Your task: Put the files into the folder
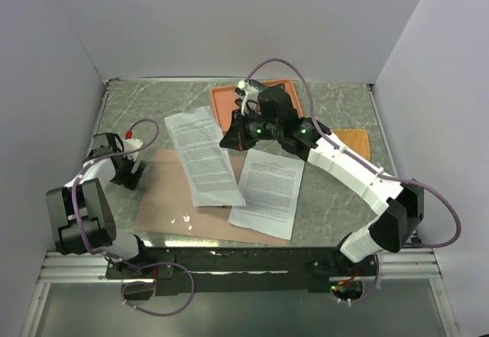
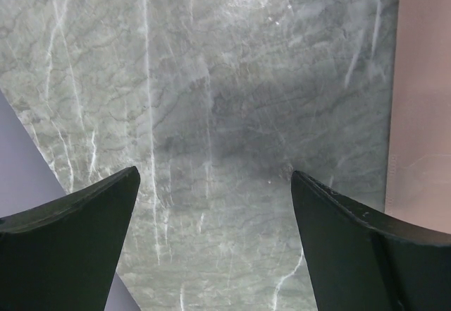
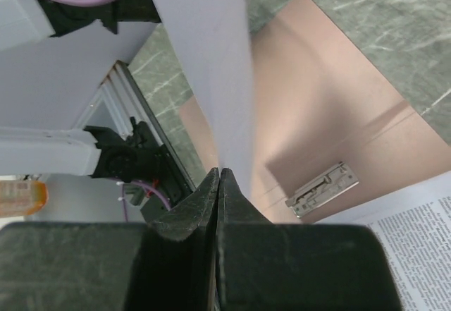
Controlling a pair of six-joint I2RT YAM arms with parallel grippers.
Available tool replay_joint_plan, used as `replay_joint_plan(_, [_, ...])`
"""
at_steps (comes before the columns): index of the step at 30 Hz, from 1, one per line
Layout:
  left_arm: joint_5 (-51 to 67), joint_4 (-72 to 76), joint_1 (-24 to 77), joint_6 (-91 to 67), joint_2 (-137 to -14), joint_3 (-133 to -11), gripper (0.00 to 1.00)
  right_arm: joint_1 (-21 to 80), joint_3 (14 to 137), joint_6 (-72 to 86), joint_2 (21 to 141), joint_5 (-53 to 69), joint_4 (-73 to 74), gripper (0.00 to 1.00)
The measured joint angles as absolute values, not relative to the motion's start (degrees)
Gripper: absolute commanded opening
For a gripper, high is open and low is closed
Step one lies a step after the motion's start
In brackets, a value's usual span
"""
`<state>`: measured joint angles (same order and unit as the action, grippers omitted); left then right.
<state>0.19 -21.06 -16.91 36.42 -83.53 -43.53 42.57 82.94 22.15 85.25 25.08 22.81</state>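
Right fingers [image 3: 187,216] were clenched on white printed paper sheet [image 3: 211,57] over pinkish-brown card folder [image 3: 317,99]; left fingers [image 2: 70,247] hung released over grey marble table [image 2: 211,78]. I reckoned: firm pinch, low slide toward silver clip [image 3: 323,187].

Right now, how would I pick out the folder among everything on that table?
On the grey marbled table, look at the near half. The large flat pinkish-brown card folder lies there, partly under two white printed paper sheets. Unlike the salmon-orange rimmed tray farther back, it is thin, rimless and paler.
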Motion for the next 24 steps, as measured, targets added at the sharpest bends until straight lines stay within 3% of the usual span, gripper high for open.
replay_joint_plan(24, [3.18, -22.26, -16.91, 38.39, -75.57, -37.65, 0.96, 46.48, 86.46, 21.23, 98.26, 21.85, 20.10, 0.00])
